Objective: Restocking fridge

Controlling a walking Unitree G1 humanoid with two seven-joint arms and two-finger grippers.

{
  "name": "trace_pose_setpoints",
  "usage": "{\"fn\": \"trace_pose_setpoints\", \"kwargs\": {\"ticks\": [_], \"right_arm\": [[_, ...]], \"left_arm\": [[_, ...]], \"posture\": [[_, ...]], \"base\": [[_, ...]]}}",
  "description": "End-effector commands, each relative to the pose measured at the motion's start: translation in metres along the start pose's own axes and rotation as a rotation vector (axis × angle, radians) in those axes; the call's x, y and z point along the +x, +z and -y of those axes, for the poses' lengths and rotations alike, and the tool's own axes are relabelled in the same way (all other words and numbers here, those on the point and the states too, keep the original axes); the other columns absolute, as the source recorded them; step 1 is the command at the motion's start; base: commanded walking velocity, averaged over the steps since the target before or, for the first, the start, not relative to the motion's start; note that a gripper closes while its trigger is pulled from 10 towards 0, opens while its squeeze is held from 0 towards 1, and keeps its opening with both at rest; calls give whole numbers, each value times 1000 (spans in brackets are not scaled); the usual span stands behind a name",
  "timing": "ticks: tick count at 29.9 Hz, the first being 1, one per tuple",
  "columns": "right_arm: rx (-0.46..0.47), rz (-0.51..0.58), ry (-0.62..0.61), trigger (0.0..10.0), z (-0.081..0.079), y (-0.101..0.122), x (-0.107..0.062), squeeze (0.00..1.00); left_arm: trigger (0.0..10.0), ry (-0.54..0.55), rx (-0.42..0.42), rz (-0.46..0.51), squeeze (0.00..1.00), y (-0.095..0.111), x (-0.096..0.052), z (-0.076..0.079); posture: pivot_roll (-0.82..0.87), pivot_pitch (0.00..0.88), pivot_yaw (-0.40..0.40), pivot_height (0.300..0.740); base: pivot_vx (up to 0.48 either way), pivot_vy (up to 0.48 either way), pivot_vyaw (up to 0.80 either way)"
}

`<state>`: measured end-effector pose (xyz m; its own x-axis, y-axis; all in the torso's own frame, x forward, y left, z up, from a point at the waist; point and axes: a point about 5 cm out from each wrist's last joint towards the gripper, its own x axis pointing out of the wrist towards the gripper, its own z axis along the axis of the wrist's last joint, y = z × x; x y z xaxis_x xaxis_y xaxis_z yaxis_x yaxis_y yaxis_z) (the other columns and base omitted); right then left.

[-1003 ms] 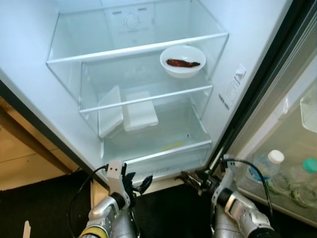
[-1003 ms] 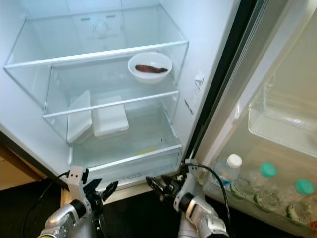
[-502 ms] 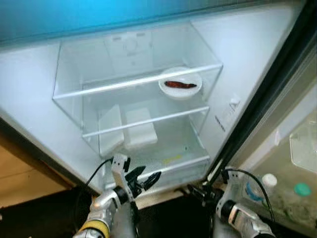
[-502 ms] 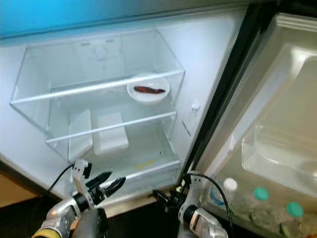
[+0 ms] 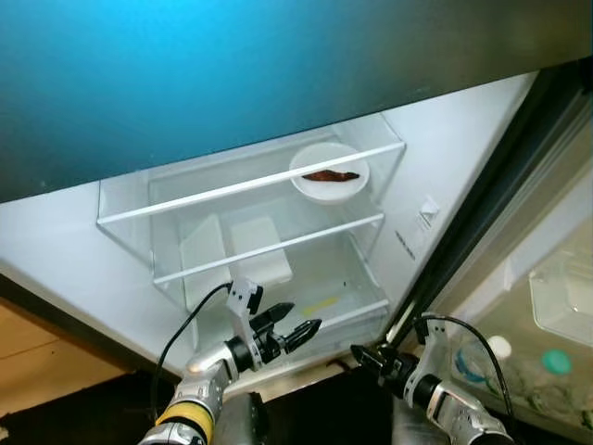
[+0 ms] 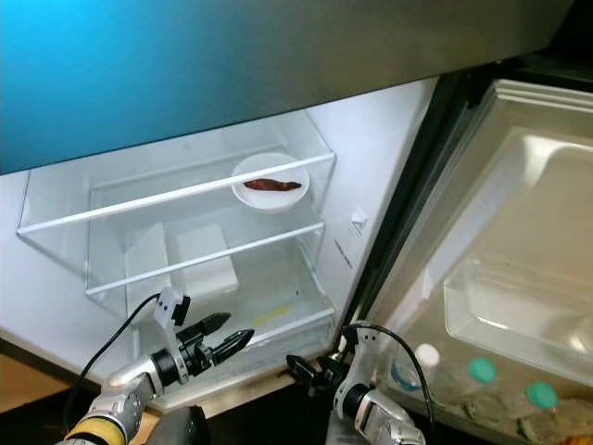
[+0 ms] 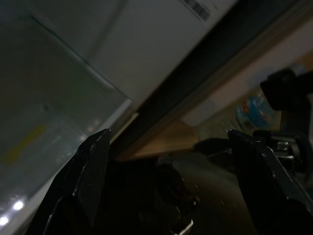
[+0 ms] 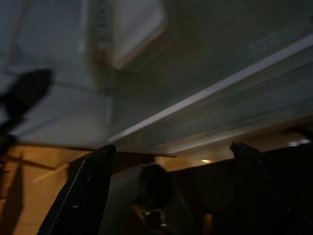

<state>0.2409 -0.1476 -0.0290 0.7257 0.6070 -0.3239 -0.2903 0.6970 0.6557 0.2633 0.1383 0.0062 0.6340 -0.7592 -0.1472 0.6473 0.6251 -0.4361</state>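
The fridge stands open before me. A white bowl (image 5: pixel 328 173) holding a reddish-brown piece of food sits at the right of the middle glass shelf (image 5: pixel 250 185). On the shelf below lie two white lidded containers (image 5: pixel 259 250), one flat and one leaning. My left gripper (image 5: pixel 306 317) is open and empty, raised in front of the bottom shelf's front edge. My right gripper (image 5: pixel 359 354) is open and empty, low by the fridge's bottom right corner; its fingers (image 8: pixel 80 196) stand wide apart in the right wrist view.
The open fridge door (image 6: pixel 519 232) is on the right, with capped bottles (image 6: pixel 426 357) in its lower rack. A blue-grey panel (image 5: pixel 232 74) spans the view above the compartment. A yellow mark (image 5: pixel 320 303) lies on the bottom shelf. Wooden floor (image 5: pixel 37 389) shows at the left.
The whole picture has shifted down as the camera rose higher, bringing the blue-grey panel into view. My left gripper has risen and reached forward toward the bottom shelf. The right gripper stays low.
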Motion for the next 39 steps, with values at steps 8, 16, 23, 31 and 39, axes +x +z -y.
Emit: {"fn": "trace_pose_setpoints", "kwargs": {"ticks": [8, 16, 23, 31, 39], "right_arm": [[31, -23, 23, 10000, -1, -9, -2, 0], [42, -30, 36, 10000, 0, -11, -4, 0], [45, -44, 28, 10000, 0, -16, -4, 0], [42, -51, -10, 10000, 3, -18, -6, 0], [72, -26, 37, 10000, 2, -16, -8, 0]], "left_arm": [[10000, 24, -22, -54, 0, -12, -8, -1], [10000, 72, -16, -73, 0, -14, -12, -6], [10000, 108, -4, -126, 0, -21, -16, -8], [10000, 78, -25, -91, 0, -18, -13, -6], [10000, 107, -15, -114, 0, -20, -15, -8]], "posture": [[-5, 114, 26, 634], [-5, 114, 26, 669], [-4, 112, 29, 699], [-3, 112, 27, 699], [-5, 113, 29, 714]], "base": [[0, 0, 0], [0, 0, 0], [-139, 0, 0], [-60, 0, 0], [0, 0, 0]]}}
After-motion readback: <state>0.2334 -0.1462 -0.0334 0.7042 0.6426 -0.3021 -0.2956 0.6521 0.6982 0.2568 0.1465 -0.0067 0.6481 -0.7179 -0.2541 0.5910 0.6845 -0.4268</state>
